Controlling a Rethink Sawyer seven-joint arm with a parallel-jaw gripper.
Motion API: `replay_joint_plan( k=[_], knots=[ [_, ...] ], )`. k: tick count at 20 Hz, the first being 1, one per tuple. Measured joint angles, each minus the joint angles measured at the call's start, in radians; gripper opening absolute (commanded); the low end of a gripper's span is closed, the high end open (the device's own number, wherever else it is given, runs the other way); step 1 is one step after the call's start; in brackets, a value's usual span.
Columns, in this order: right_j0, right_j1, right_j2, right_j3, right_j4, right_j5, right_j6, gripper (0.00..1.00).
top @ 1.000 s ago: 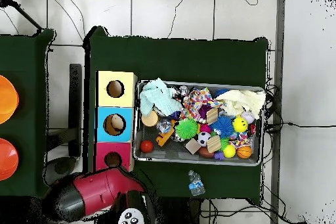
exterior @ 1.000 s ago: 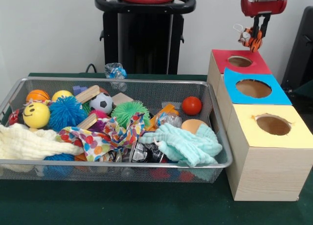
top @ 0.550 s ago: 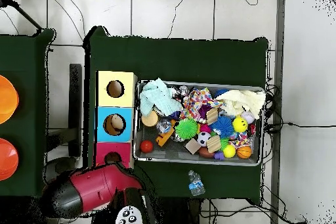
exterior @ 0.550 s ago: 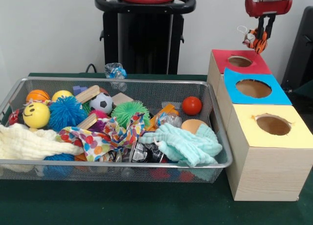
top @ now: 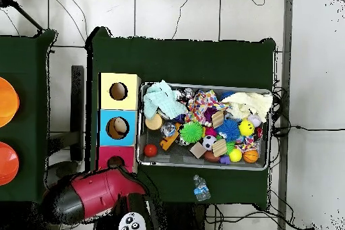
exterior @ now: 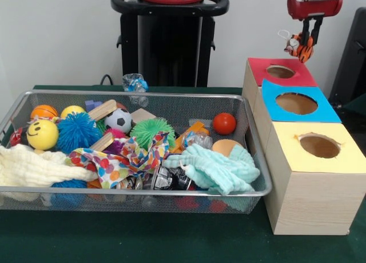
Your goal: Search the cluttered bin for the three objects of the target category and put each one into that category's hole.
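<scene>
Above the red hole (exterior: 280, 71), toward two o'clock, the gripper (exterior: 307, 41) is clenching what seems a tiger toy (exterior: 298, 44), barely drifting since a moment ago, nearing release.

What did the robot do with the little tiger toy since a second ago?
The gripper lifted the tiger toy a little higher and slightly to the picture's right above the red box. It still holds the toy; nothing was let go. The bin and everything in it stayed put.
</scene>
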Motion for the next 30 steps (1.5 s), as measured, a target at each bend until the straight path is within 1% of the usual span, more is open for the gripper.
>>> replay_joint_plan(
  k=[10, 13, 15, 20, 30],
  knots=[
    [-0.005, -0.014, 0.003, 0.020, 0.000, 0.000, 0.000, 0.00],
    [-0.021, -0.015, 0.010, 0.021, 0.000, 0.000, 0.000, 0.00],
    [-0.051, -0.014, 0.021, 0.021, 0.000, 0.000, 0.000, 0.00],
    [-0.096, -0.012, 0.023, 0.021, -0.017, 0.000, 0.000, 0.00],
    [-0.125, 0.006, 0.032, 0.021, -0.041, 0.000, 0.000, 0.00]
  ],
)
